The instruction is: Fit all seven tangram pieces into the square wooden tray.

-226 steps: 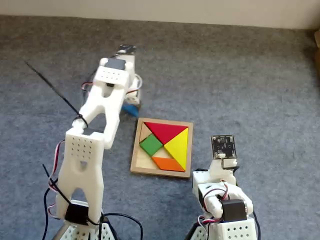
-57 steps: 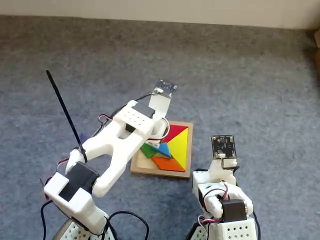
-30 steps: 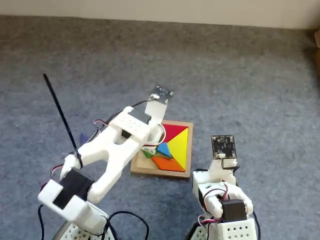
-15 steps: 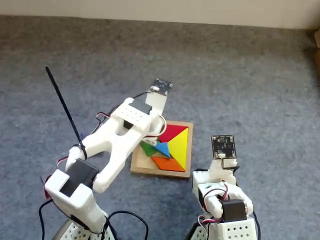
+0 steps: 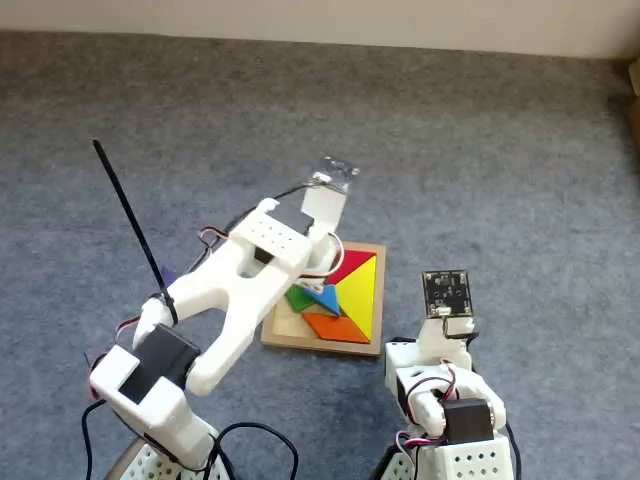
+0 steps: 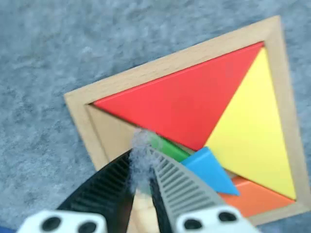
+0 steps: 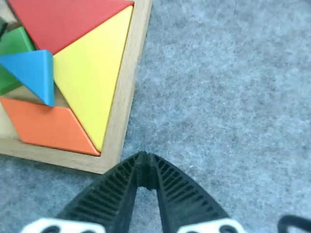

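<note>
- Left claw [image 6: 141, 150]: closed, nothing between the fingers. The tip is blurred and sits over the square wooden tray [image 6: 170, 67], above the green piece [image 6: 167, 149].
- Blue triangle [image 6: 209, 170]: just beside the left claw tip, free of it. It is tilted, propped on the pieces under it and not flat in the tray.
- Red triangle [image 6: 184, 102]: flat in the tray, just ahead of the left claw tip.
- Yellow triangle [image 6: 252, 126]: flat, past the blue one from the left claw.
- Orange piece [image 6: 257, 196]: flat, on the far side of the blue triangle from the left claw.
- Right claw [image 7: 146, 162]: closed and empty, over the grey surface [image 7: 218, 73]. It is just outside the tray rim, near the corner with the orange piece.
- High view: left arm over the tray's left half [image 5: 330, 347].
</note>
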You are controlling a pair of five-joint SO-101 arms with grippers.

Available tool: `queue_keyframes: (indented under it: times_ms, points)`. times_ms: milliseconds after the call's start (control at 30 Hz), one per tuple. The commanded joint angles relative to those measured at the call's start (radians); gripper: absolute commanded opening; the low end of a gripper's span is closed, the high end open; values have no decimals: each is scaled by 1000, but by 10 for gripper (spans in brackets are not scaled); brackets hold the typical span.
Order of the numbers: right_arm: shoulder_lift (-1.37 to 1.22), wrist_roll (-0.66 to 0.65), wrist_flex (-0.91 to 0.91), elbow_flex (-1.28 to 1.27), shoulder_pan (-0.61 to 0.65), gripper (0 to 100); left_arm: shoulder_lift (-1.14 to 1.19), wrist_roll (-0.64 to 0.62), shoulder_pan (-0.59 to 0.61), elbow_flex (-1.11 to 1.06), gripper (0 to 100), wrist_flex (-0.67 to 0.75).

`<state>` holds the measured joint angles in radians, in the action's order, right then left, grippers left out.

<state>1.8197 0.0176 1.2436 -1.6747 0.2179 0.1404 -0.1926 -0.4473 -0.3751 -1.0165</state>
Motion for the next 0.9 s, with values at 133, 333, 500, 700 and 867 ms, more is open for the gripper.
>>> queue_keyframes:
  times_ms: [133, 333, 500, 700, 867]
  points:
    - [16, 5, 7, -150, -8, 15, 21, 6, -21, 31, 28, 55]
    - [16, 5, 7, -150, -8, 15, 114, 2, -4, 139, 27, -25]
    - [16, 5, 7, -150, -8, 15, 124, 2, 51, 148, 24, -32]
    - [16, 5, 7, -150, -8, 15, 122, 2, 84, 157, 24, -32]
    - [16, 5, 7, -150, -8, 15, 50, 2, 68, 147, 24, -37]
